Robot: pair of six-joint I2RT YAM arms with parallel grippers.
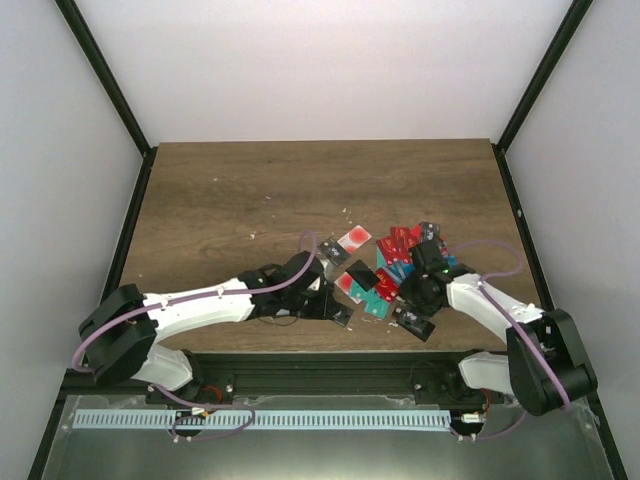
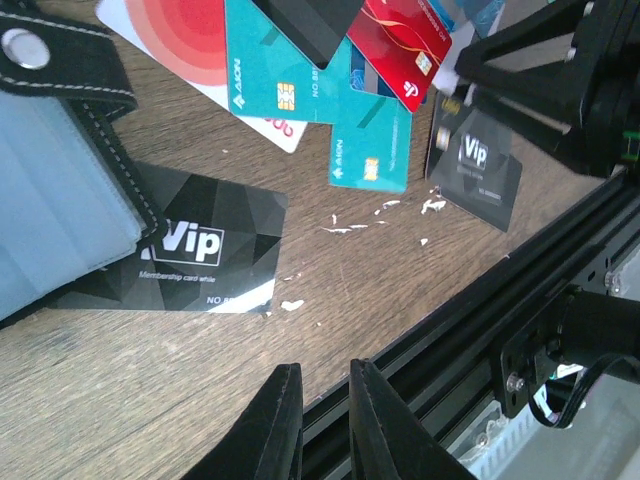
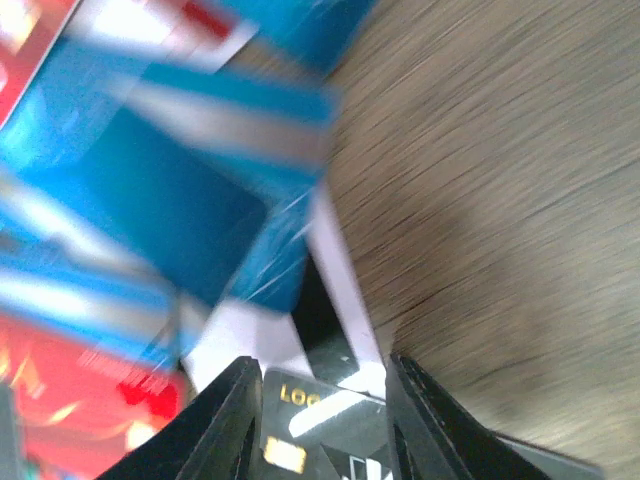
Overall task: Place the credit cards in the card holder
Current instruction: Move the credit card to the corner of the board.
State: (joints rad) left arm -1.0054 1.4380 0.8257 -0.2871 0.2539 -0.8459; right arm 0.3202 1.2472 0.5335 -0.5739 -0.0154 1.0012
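1. The credit cards (image 1: 395, 255) are spread in a heap on the tabletop (image 1: 250, 190), near its front right part.
2. The card holder (image 2: 50, 190) is seen lying open at the left of the left wrist view. Its blue-grey inside is turned up and its snap tab (image 2: 20, 45) is at the top.
3. One end of a black Vip card (image 2: 210, 250) is covered by the edge of the card holder.
4. A white card with red rings (image 2: 180, 25), teal cards (image 2: 285, 70) and a red card (image 2: 405, 40) are piled just past it.
5. The left gripper (image 2: 325, 372) is seen raised by the near edge of the tabletop. Only a thin gap is left between its fingers, and nothing is held.
6. The right gripper (image 3: 322, 365) is partly open, and a second black card (image 3: 310, 430) is seen between its fingers. The view is blurred, so it cannot be told if that card is pinched.
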